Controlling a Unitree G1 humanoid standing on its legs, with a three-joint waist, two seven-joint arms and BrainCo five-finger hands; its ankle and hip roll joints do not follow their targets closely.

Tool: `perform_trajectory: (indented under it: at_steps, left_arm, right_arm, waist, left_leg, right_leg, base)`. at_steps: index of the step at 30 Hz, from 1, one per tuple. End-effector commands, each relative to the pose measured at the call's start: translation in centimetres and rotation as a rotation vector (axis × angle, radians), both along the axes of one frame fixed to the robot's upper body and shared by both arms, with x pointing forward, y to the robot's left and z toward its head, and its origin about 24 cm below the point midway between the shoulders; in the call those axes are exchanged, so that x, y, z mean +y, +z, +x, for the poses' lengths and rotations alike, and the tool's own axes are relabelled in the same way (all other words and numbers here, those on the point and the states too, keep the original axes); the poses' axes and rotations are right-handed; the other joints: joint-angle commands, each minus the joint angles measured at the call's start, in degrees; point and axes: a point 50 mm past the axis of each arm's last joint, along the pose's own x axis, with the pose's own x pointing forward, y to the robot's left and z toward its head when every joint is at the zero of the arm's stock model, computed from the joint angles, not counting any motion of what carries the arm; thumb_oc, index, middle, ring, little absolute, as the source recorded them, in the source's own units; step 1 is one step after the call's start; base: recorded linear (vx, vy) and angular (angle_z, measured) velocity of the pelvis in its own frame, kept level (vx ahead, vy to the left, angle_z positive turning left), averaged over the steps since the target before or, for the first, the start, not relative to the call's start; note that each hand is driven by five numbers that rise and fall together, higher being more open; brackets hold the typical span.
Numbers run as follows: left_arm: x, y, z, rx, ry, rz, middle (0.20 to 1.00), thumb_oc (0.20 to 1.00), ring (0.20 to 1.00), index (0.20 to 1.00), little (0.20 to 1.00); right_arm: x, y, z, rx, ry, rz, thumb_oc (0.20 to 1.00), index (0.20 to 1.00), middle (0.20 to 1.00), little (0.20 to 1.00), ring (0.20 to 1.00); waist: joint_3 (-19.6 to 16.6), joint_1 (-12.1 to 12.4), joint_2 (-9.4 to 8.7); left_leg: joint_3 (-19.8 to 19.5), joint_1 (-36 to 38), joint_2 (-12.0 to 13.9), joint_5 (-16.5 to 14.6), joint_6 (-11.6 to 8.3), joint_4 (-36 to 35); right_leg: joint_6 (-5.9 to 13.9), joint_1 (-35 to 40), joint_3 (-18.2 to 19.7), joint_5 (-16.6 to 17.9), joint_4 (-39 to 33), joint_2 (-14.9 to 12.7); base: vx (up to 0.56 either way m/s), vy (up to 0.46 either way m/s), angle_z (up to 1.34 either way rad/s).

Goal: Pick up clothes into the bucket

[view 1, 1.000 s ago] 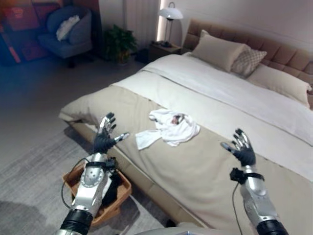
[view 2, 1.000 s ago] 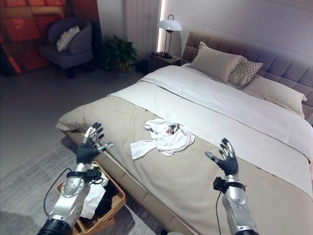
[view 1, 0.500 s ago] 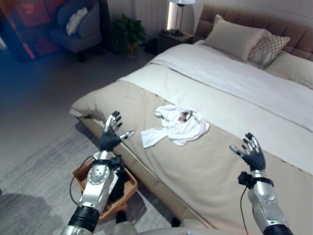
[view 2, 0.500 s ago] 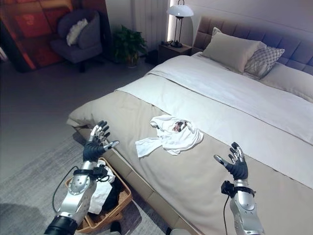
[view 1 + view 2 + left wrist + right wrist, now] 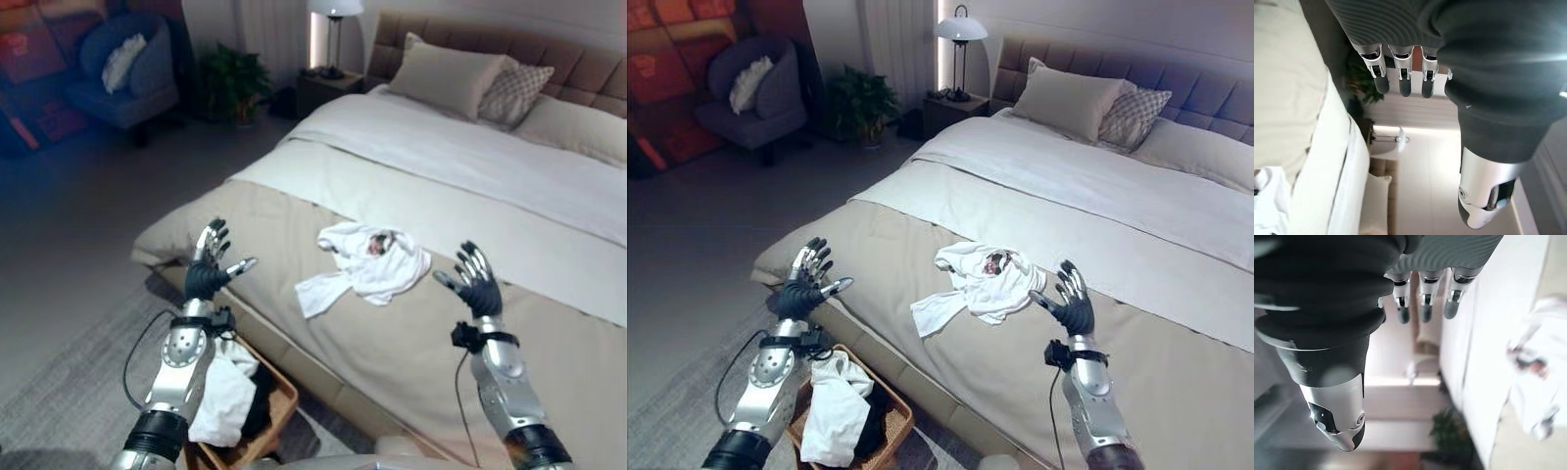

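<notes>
On bed (image 5: 509,186), white shirt (image 5: 370,266) lies crumpled, untouched. Left hand (image 5: 206,272) at shirt's 9 o'clock, right hand (image 5: 477,288) at 3 o'clock; both raised, fingers spread, holding nothing. Basket (image 5: 884,436) on floor already holds clothes. Shirt left to collect.

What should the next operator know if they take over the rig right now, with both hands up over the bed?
Left hand: open, raised over the bed's near edge, holding nothing.
Right hand: open, raised just beside the shirt, holding nothing.
White shirt: lies crumpled on the beige bedspread, between the hands, untouched.
Basket: on the floor by the bed, under the left arm, already holding white and dark clothes.
Done: some clothes are in the basket.
Left: grasp the shirt and drop it into the basket.
</notes>
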Motion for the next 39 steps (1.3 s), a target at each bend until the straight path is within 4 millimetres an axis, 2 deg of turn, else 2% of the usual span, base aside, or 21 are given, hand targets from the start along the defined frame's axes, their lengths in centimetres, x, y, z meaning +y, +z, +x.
perform_trajectory:
  at_steps: [1, 4, 5, 10, 12, 15, 16, 17, 20, 21, 23, 25, 29, 30, 31, 33, 34, 35, 37, 38, 39]
  left_arm:
    - [-0.4, 2.5, 0.6, -0.123, -0.032, 0.070, 1.000, 1.000, 1.000, 1.000, 1.000]
    - [-1.1, 2.3, 0.9, -0.122, -0.027, 0.089, 1.000, 1.000, 1.000, 1.000, 1.000]
    - [-1.3, 2.2, 0.9, -0.117, -0.025, 0.123, 1.000, 1.000, 1.000, 1.000, 1.000]
    - [-1.4, 1.8, 0.7, -0.105, -0.017, 0.102, 1.000, 1.000, 1.000, 1.000, 1.000]
    - [-1.5, 2.1, 0.7, -0.123, -0.018, 0.095, 1.000, 1.000, 1.000, 1.000, 1.000]
    - [-1.9, 2.6, 0.8, -0.154, -0.032, 0.056, 1.000, 1.000, 1.000, 1.000, 1.000]
    - [-1.8, 3.0, 0.8, -0.174, -0.026, 0.026, 1.000, 1.000, 1.000, 1.000, 1.000]
    - [-1.8, 3.0, 0.9, -0.175, -0.025, 0.026, 1.000, 1.000, 1.000, 1.000, 1.000]
    - [-1.8, 3.6, 1.0, -0.206, -0.031, 0.018, 1.000, 1.000, 1.000, 1.000, 1.000]
    - [-1.7, 4.2, 1.0, -0.232, -0.031, 0.023, 1.000, 1.000, 1.000, 1.000, 1.000]
    - [-1.8, 4.5, 1.0, -0.247, -0.030, 0.027, 1.000, 1.000, 1.000, 1.000, 1.000]
    - [-2.0, 5.1, 1.2, -0.271, -0.024, 0.031, 1.000, 1.000, 1.000, 1.000, 1.000]
    - [-2.2, 5.3, 1.5, -0.277, -0.021, 0.019, 1.000, 1.000, 1.000, 1.000, 1.000]
    - [-2.5, 5.2, 1.6, -0.271, -0.029, 0.004, 1.000, 1.000, 1.000, 1.000, 1.000]
    - [-2.5, 5.2, 1.6, -0.272, -0.028, 0.004, 1.000, 1.000, 1.000, 1.000, 1.000]
    - [-2.9, 5.4, 1.6, -0.279, -0.044, 0.001, 1.000, 1.000, 1.000, 1.000, 1.000]
    - [-3.6, 5.8, 1.8, -0.294, -0.075, 0.002, 1.000, 1.000, 1.000, 1.000, 1.000]
    - [-3.6, 5.8, 1.8, -0.295, -0.075, 0.001, 1.000, 1.000, 1.000, 1.000, 1.000]
    - [-4.2, 6.4, 1.8, -0.316, -0.108, -0.012, 1.000, 1.000, 1.000, 1.000, 1.000]
    - [-4.2, 6.4, 1.8, -0.317, -0.108, -0.013, 1.000, 1.000, 1.000, 1.000, 1.000]
    - [-4.5, 6.8, 1.8, -0.330, -0.123, -0.008, 1.000, 1.000, 1.000, 1.000, 1.000]
  right_arm:
    - [1.0, 2.7, 1.0, -0.124, 0.082, -0.022, 1.000, 1.000, 1.000, 1.000, 1.000]
    - [1.7, 2.8, 1.0, -0.128, 0.116, -0.042, 1.000, 1.000, 1.000, 1.000, 1.000]
    - [1.9, 2.6, 0.8, -0.116, 0.124, -0.049, 1.000, 1.000, 1.000, 1.000, 1.000]
    - [2.4, 2.6, 0.9, -0.112, 0.141, -0.112, 1.000, 1.000, 1.000, 1.000, 1.000]
    - [2.5, 3.0, 1.2, -0.126, 0.141, -0.156, 1.000, 1.000, 1.000, 1.000, 1.000]
    - [2.7, 4.0, 2.5, -0.165, 0.117, -0.229, 1.000, 1.000, 1.000, 1.000, 1.000]
    - [3.0, 4.8, 3.4, -0.191, 0.095, -0.257, 1.000, 1.000, 1.000, 1.000, 1.000]
    - [3.0, 4.8, 3.5, -0.192, 0.094, -0.258, 1.000, 1.000, 1.000, 1.000, 1.000]
    - [3.1, 5.9, 5.1, -0.221, 0.040, -0.380, 1.000, 1.000, 1.000, 1.000, 1.000]
    - [3.1, 6.9, 6.5, -0.241, 0.002, -0.498, 1.000, 1.000, 1.000, 1.000, 1.000]
    - [3.1, 7.3, 7.2, -0.251, -0.022, -0.526, 1.000, 1.000, 1.000, 1.000, 1.000]
    - [2.9, 9.3, 8.8, -0.291, -0.075, -0.615, 1.000, 1.000, 1.000, 1.000, 1.000]
    - [2.5, 11.4, 10.0, -0.330, -0.127, -0.650, 1.000, 1.000, 1.000, 1.000, 1.000]
    - [2.1, 12.9, 10.8, -0.353, -0.160, -0.660, 1.000, 1.000, 1.000, 1.000, 1.000]
    - [2.1, 13.0, 10.8, -0.354, -0.160, -0.660, 1.000, 1.000, 1.000, 1.000, 1.000]
    - [1.2, 14.5, 11.5, -0.369, -0.213, -0.690, 1.000, 1.000, 1.000, 1.000, 1.000]
    - [-0.2, 16.6, 12.2, -0.386, -0.277, -0.731, 1.000, 1.000, 1.000, 1.000, 1.000]
    - [-0.2, 16.6, 12.2, -0.387, -0.277, -0.731, 1.000, 1.000, 1.000, 1.000, 1.000]
    - [-2.1, 19.6, 12.8, -0.400, -0.360, -0.800, 1.000, 1.000, 1.000, 1.000, 1.000]
    - [-2.1, 19.6, 12.8, -0.401, -0.360, -0.800, 1.000, 1.000, 1.000, 1.000, 1.000]
    - [-3.0, 21.7, 13.0, -0.416, -0.412, -0.852, 1.000, 1.000, 1.000, 1.000, 1.000]
  waist:
    - [-1.7, -1.3, -0.22]
    - [-1.1, -2.5, -0.71]
    - [-1.1, -2.9, -1.65]
    - [-1.8, -2.1, -2.95]
    - [-1.5, -1.6, -3.14]
    - [1.3, -0.3, -3.35]
    - [3.6, 0.5, -3.10]
    - [3.4, 0.4, -3.06]
    - [6.0, 1.8, -1.95]
    - [7.0, 2.7, -1.07]
    - [7.4, 3.0, -0.69]
    - [9.0, 3.7, 0.17]
    - [9.4, 4.0, 0.97]
    - [10.0, 4.2, 1.43]
    - [9.9, 4.2, 1.38]
    - [10.1, 4.3, 1.67]
    - [10.6, 4.7, 2.16]
    - [10.6, 4.7, 2.21]
    - [11.0, 4.8, 2.83]
    - [11.0, 4.7, 2.86]
    - [11.4, 4.8, 3.19]
  left_leg:
    - [-3.5, -3.6, -0.5, 4.4, 1.36, -0.6]
    - [-3.5, -2.4, -0.8, 3.5, 0.55, -1.8]
    - [-3.6, -2.2, -0.9, 2.8, -0.04, -1.3]
    - [-2.9, -4.0, 0.3, 2.9, -0.90, -1.2]
    - [-3.3, -7.0, 1.1, 3.2, -1.11, -0.1]
    - [-4.6, -12.8, 1.5, 3.7, -1.40, 2.6]
    - [-5.5, -16.8, 2.0, 4.0, -1.76, 4.6]
    - [-5.6, -17.3, 2.0, 4.0, -1.77, 4.9]
    - [-6.8, -22.4, 2.2, 4.6, -2.19, 6.9]
    - [-7.2, -25.3, 2.2, 4.9, -2.29, 7.6]
    - [-7.3, -27.0, 2.3, 4.9, -2.32, 8.1]
    - [-7.1, -30.3, 2.7, 5.5, -2.85, 8.9]
    - [-6.7, -32.6, 3.1, 6.2, -3.42, 8.4]
    - [-6.7, -33.2, 3.3, 6.3, -3.69, 7.7]
    - [-6.6, -33.4, 3.2, 6.7, -3.64, 7.6]
    - [-6.4, -34.5, 3.2, 7.0, -3.78, 7.2]
    - [-6.1, -36.1, 3.3, 6.7, -3.99, 7.5]
    - [-6.1, -36.2, 3.3, 6.7, -3.99, 7.6]
    - [-6.1, -38.2, 3.3, 6.7, -3.99, 7.8]
    - [-6.1, -38.3, 3.3, 6.6, -3.99, 7.8]
    - [-6.2, -39.9, 3.4, 6.8, -4.06, 8.0]
  right_leg:
    - [-0.53, -0.6, -2.3, 6.2, -2.9, 0.9]
    - [1.07, -2.5, -5.5, 8.6, -12.7, -0.8]
    - [2.08, -0.5, -6.3, 9.9, -17.7, -1.3]
    - [2.81, 2.0, -7.6, 10.8, -23.1, -0.7]
    - [2.85, 0.9, -8.3, 10.7, -23.5, -0.6]
    - [2.52, -2.0, -9.5, 10.4, -23.1, -0.6]
    - [2.37, -4.6, -10.3, 10.3, -22.7, -0.9]
    - [2.35, -4.9, -10.3, 10.3, -22.6, -0.9]
    - [2.13, -9.0, -11.0, 10.2, -21.5, -1.3]
    - [2.01, -11.8, -11.3, 10.2, -20.5, -1.5]
    - [1.91, -13.5, -11.3, 10.1, -19.9, -1.5]
    - [1.85, -16.9, -11.3, 10.1, -18.9, -1.7]
    - [1.82, -20.1, -11.3, 10.2, -18.3, -1.5]
    - [1.82, -21.6, -10.8, 10.0, -18.1, -1.1]
    - [1.79, -21.8, -10.7, 10.3, -18.3, -1.2]
    - [1.77, -23.5, -10.3, 10.5, -18.2, -1.0]
    - [1.71, -25.6, -9.9, 10.2, -17.4, -0.9]
    - [1.70, -25.8, -9.9, 10.1, -17.3, -0.9]
    - [1.52, -28.4, -9.3, 10.1, -16.8, -0.6]
    - [1.52, -28.5, -9.3, 10.1, -16.8, -0.6]
    - [1.35, -30.4, -8.7, 10.0, -16.1, -0.3]
  base:
    - [0.09, 0.002, -0.10]
    - [0.10, -0.059, 0.01]
    - [0.11, -0.085, 0.11]
    - [0.05, -0.083, 0.14]
    - [-0.12, -0.090, -0.08]
    - [-0.21, -0.102, 0.03]
    - [-0.19, -0.088, 0.18]
    - [-0.18, -0.083, 0.32]
    - [-0.12, -0.061, 0.28]
    - [-0.08, -0.053, 0.25]
    - [-0.04, -0.026, 0.24]
    - [-0.04, -0.027, 0.12]
    - [0.01, -0.026, 0.04]
    - [0.03, -0.024, 0.03]
    - [0.02, -0.031, 0.01]
    - [0.02, -0.031, -0.04]
    - [0.03, -0.049, -0.09]
    - [0.02, -0.046, -0.09]
    - [0.01, -0.032, -0.05]
    - [0.03, -0.062, -0.06]
    - [0.02, -0.039, -0.08]
